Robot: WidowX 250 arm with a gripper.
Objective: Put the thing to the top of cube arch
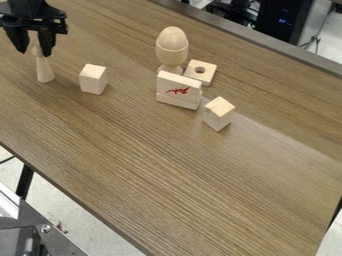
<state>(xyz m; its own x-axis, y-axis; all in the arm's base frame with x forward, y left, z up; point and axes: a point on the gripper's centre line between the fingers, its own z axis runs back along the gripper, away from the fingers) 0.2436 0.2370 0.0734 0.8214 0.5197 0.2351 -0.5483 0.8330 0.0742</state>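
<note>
From my remote seat I had the pincer [35, 51] open around the wooden cone [45, 71], tabletop [65, 80] between it and nearest block [92, 80], front table edge [67, 195] well apart.

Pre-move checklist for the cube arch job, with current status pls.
1. Gripper at cone: ok, at its narrow top.
2. Grip secure: cannot tell.
3. Cone clear of left cube: ok, gap between them.
4. Left cube and right cube bridged as an arch: not ok, they stand apart, nothing spans them.
5. Red-marked block seated on block below: ok.
</note>
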